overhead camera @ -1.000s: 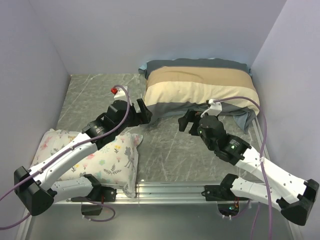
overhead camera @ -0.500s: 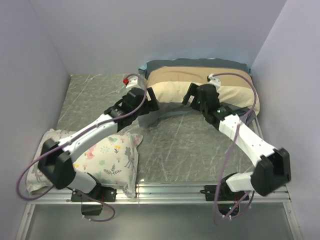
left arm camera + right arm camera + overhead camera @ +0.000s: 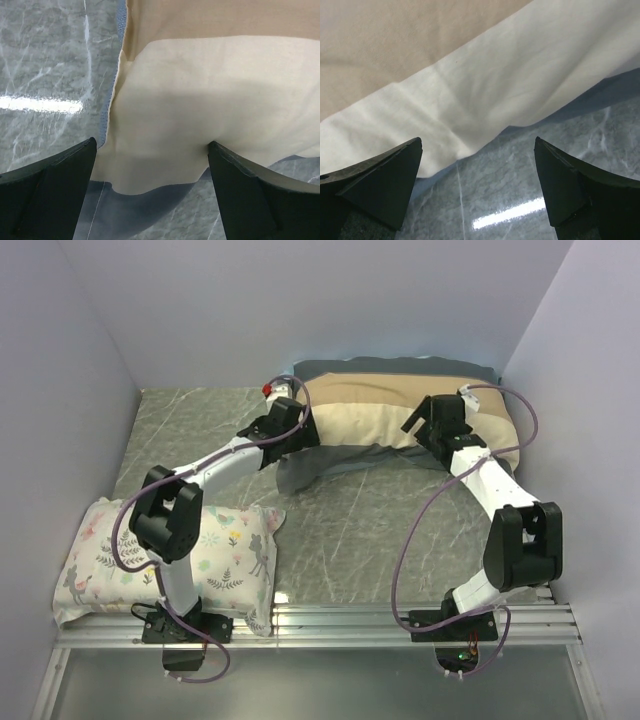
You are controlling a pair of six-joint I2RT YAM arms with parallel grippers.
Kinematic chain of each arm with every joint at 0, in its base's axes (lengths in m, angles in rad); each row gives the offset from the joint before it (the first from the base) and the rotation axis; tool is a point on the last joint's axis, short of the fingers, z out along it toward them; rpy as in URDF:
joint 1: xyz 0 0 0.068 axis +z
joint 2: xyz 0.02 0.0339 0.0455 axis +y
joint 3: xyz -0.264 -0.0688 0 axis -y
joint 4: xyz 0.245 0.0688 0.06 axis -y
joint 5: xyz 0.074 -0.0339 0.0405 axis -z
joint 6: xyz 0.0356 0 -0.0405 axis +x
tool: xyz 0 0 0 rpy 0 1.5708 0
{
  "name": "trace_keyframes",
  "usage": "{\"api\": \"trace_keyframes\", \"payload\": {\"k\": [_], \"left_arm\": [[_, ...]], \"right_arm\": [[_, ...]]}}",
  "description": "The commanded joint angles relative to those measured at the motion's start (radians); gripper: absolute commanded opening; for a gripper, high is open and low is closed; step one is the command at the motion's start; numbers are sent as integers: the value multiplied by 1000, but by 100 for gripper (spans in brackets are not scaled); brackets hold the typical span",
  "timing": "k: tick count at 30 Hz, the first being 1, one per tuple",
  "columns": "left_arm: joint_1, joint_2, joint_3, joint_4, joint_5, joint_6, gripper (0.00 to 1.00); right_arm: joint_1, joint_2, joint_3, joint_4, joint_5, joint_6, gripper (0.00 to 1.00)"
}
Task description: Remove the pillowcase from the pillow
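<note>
The pillowcase [image 3: 380,405], slate-blue with tan and cream bands, covers the pillow at the back of the table; the white pillow itself is hidden inside it. My left gripper [image 3: 300,432] is open at the case's near left corner, its jaws astride the cream band [image 3: 165,145] and blue edge. My right gripper [image 3: 425,435] is open at the case's near edge toward the right, over the cream band [image 3: 485,100] and grey tabletop [image 3: 510,190]. Neither holds anything.
A white pillow printed with flowers and deer [image 3: 170,560] lies at the near left, beside the left arm's base. Walls close in the back and both sides. Grey marble tabletop [image 3: 340,530] lies between the arms.
Both arms have stretched farther back. The left gripper moved to the case's near left corner, and the right gripper moved right along its near edge.
</note>
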Motion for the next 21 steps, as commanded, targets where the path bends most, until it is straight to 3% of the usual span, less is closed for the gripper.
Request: {"api": "trace_keyframes", "payload": {"k": [1, 9, 10, 11, 13, 14, 15, 16, 17, 18, 21], "left_arm": [[28, 26, 44, 46, 57, 31, 99], [33, 95, 65, 59, 89, 24, 99], [34, 105, 79, 43, 91, 22, 97], [36, 111, 104, 16, 92, 22, 86], [36, 108, 113, 2, 75, 28, 69], [36, 100, 110, 0, 68, 33, 47], [39, 82, 108, -3, 57, 36, 36], [41, 73, 110, -9, 52, 39, 25], [42, 62, 115, -17, 43, 43, 4], [42, 37, 119, -36, 30, 46, 0], [42, -42, 112, -41, 19, 56, 0]], "right_arm": [[-6, -20, -54, 55, 59, 36, 100], [-12, 132, -139, 350, 65, 30, 100], [-12, 143, -140, 379, 59, 25, 99], [-12, 152, -143, 429, 57, 12, 96], [-12, 160, -142, 451, 71, 9, 84], [-10, 155, -142, 471, 73, -2, 74], [-12, 140, -137, 476, 71, -5, 44], [-10, 134, -126, 471, 73, -8, 25], [-9, 128, -111, 439, 65, -19, 8], [-10, 105, -79, 413, 67, -21, 0], [0, 12, -79, 374, 73, -42, 0]]}}
